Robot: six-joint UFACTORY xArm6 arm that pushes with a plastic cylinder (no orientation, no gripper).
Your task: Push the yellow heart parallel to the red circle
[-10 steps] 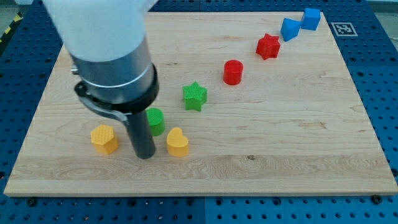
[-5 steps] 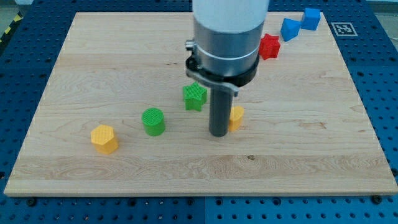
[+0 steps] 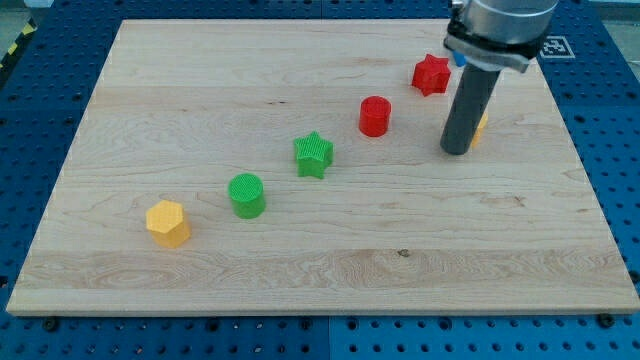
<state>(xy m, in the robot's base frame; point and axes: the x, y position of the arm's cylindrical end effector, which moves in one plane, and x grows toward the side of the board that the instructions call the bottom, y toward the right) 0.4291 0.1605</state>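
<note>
The red circle stands on the wooden board right of centre, toward the view's top. My rod stands to its right, with my tip on the board. The yellow heart is almost wholly hidden behind the rod; only a yellow sliver shows at the rod's right edge, touching it. The heart sits to the right of the red circle at about the same height in the view.
A red star lies just above-left of the rod. A sliver of a blue block shows behind the arm. A green star, a green circle and a yellow hexagon run diagonally toward the view's bottom left.
My tip has swept from the view's bottom left to the upper right, pushing the yellow heart from beside the green circle to the right of the red circle. The arm now covers the blue blocks.
</note>
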